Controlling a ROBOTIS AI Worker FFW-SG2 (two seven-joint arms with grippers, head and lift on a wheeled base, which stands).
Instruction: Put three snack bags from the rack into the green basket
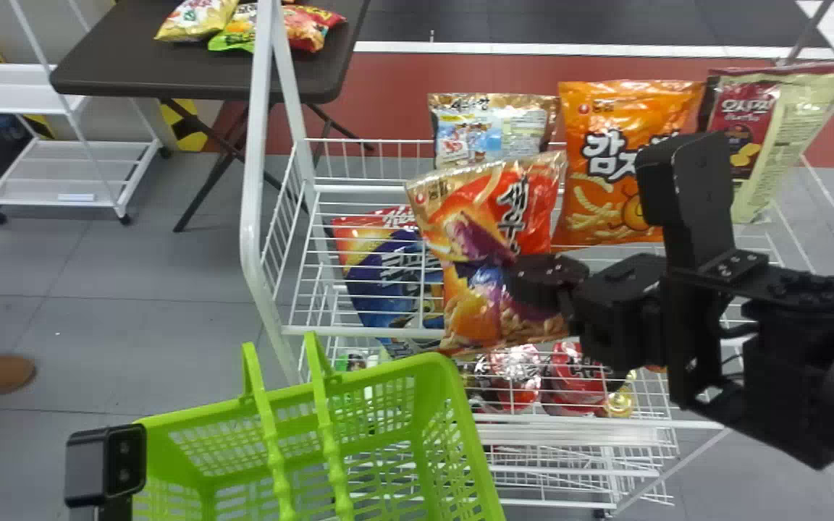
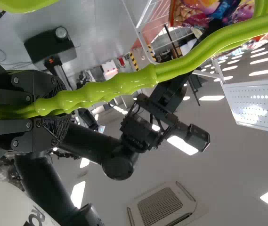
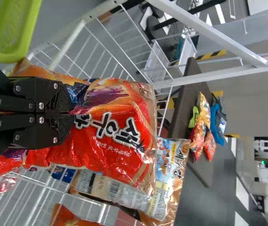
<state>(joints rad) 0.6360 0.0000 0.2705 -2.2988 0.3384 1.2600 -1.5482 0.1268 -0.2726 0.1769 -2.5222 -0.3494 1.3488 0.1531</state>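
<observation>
In the head view my right gripper (image 1: 533, 278) is shut on the orange-red snack bag (image 1: 489, 246), holding it up over the rack's front, right of and above the green basket (image 1: 453, 427). Its fingers pinch the bag (image 3: 115, 136) at a crumpled middle part, the right gripper (image 3: 72, 113) showing closely in its wrist view. Part of my left arm's gripper unit (image 1: 106, 463) stands at the basket's left side; in its wrist view the left gripper (image 2: 60, 110) is shut on the green handles (image 2: 124, 84). Behind the held bag are a silver-gold bag (image 1: 493, 126), an orange bag (image 1: 616, 159) and a blue-red bag (image 1: 388, 275).
The white wire rack (image 1: 359, 333) spans the middle, its left post (image 1: 254, 181) near the basket. A dark red and cream bag (image 1: 757, 137) stands at its right. Red packages (image 1: 576, 380) lie on a lower shelf. Behind, a dark table (image 1: 135, 65) carries several bags.
</observation>
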